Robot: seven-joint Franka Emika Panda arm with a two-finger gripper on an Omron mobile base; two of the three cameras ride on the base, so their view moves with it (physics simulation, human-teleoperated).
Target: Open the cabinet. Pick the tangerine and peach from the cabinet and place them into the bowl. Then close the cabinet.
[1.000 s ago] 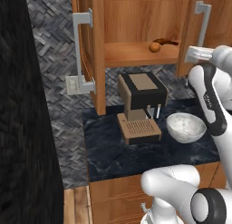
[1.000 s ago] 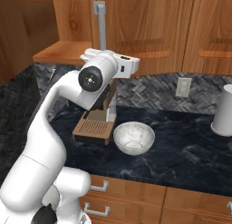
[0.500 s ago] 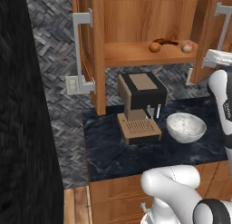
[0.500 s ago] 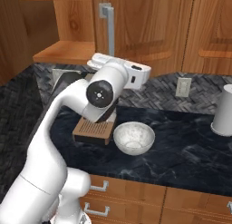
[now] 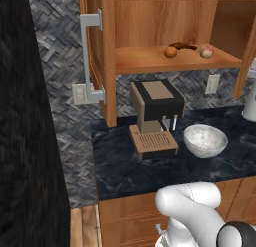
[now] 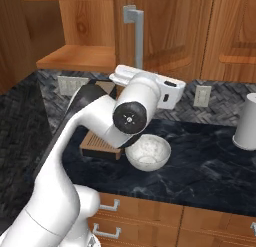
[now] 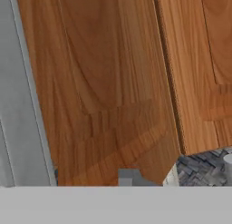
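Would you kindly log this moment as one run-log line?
cabinet: open | tangerine, peach: on shelf | bowl: empty, beside coffee machine | gripper: state unclear

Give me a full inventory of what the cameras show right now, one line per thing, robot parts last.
cabinet: one, orange-brown wood, above the counter, doors open
tangerine: one, orange, on the shelf
peach: one, pinkish, on the shelf, right of the tangerine
dark item: one, brown, on the shelf behind the fruits
bowl: one, speckled whitish, on the counter, empty
coffee machine: one, brown and black, left of the bowl
tall cylinder: one, white, right end of counter
outlets: white, on the backsplash
arm: white, raised beside the right door's handle
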